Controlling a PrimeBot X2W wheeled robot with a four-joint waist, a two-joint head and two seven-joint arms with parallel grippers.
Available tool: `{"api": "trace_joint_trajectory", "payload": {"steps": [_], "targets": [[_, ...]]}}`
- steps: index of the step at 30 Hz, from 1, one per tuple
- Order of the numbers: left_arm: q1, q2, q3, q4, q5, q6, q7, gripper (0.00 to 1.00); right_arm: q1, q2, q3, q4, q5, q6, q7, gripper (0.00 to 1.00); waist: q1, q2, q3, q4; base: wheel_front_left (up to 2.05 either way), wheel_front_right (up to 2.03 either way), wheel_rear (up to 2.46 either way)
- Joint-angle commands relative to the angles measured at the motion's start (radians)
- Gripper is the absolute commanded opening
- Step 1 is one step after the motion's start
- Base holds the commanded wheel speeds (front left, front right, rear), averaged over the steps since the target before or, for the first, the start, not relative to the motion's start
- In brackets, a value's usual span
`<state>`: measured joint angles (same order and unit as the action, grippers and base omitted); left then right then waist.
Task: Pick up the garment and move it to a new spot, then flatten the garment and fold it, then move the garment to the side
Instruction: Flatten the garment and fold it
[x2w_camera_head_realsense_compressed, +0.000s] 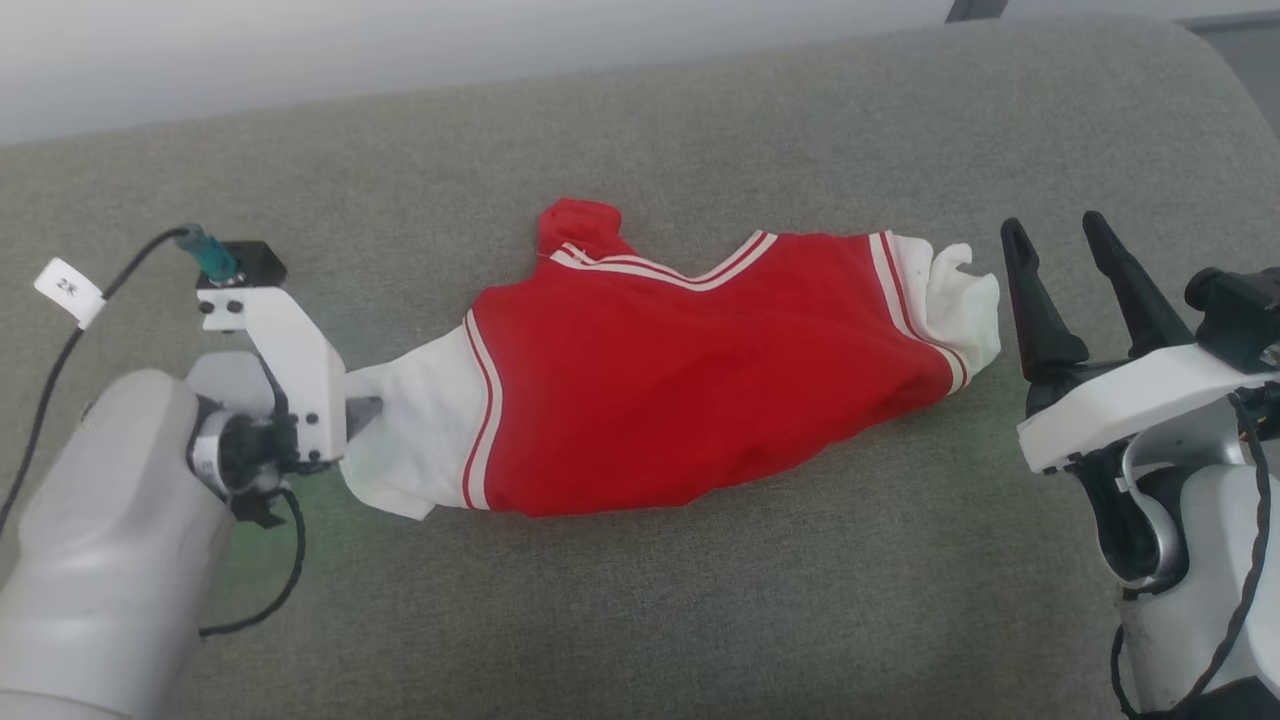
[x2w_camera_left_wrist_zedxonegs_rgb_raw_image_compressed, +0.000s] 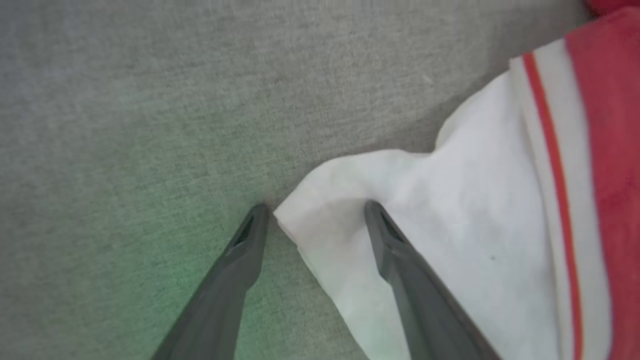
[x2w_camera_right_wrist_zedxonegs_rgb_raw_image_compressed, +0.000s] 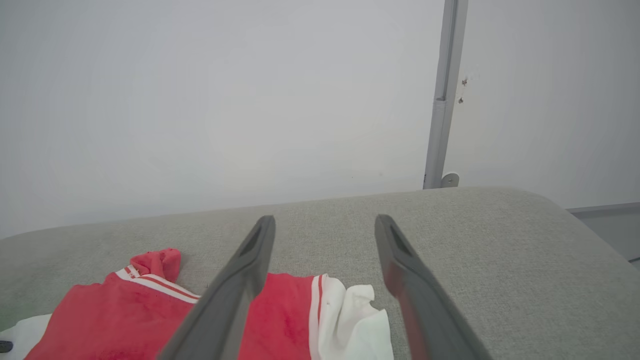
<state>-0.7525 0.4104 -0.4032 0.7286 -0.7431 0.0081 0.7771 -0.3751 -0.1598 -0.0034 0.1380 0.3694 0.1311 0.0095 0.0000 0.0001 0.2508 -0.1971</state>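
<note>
While the garment (x2w_camera_head_realsense_compressed: 700, 390) lay bunched across the middle of the grey cloth-covered surface (x2w_camera_head_realsense_compressed: 700, 620), its red body showed a striped V-neck along the far edge and a white sleeve at each end. The left gripper (x2w_camera_left_wrist_zedxonegs_rgb_raw_image_compressed: 315, 210) sat low at the left sleeve with its fingers (x2w_camera_left_wrist_zedxonegs_rgb_raw_image_compressed: 400, 260) spread apart. One tip rested on bare surface just beside the sleeve's corner and the other lay over the white cloth, so the sleeve's edge sat between them unclamped. The right gripper (x2w_camera_head_realsense_compressed: 1055, 230) hung near the right sleeve but apart from it, fingers parted and holding nothing. A white tag (x2w_camera_head_realsense_compressed: 68, 290) on the left arm's black cable (x2w_camera_head_realsense_compressed: 60, 370) bore a short dark marking, perhaps "2K", too small to read for certain.
</note>
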Motion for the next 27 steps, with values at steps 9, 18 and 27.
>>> {"api": "trace_joint_trajectory", "payload": {"steps": [9, 18, 27], "targets": [[0.007, -0.021, -0.019, 0.116, -0.016, -0.006, 0.033, 0.0, -0.027, -0.005, -0.02, -0.011, -0.002, -0.001, -0.01, 1.0, 0.0, -0.0001, 0.032, 0.006, 0.0, 0.0, 0.0], [0.004, 0.095, 0.001, 0.111, 0.007, -0.006, 0.002, 0.0, -0.006, -0.009, -0.051, -0.021, -0.001, -0.001, 0.006, 1.0, 0.0, -0.0001, 0.027, 0.04, 0.0, 0.0, 0.0], [0.028, 0.122, 0.014, 0.061, -0.009, 0.015, 0.001, 0.0, -0.002, -0.008, -0.058, -0.033, -0.003, -0.001, 0.019, 1.0, 0.0, -0.0001, 0.016, 0.066, 0.0, 0.0, 0.0]]}}
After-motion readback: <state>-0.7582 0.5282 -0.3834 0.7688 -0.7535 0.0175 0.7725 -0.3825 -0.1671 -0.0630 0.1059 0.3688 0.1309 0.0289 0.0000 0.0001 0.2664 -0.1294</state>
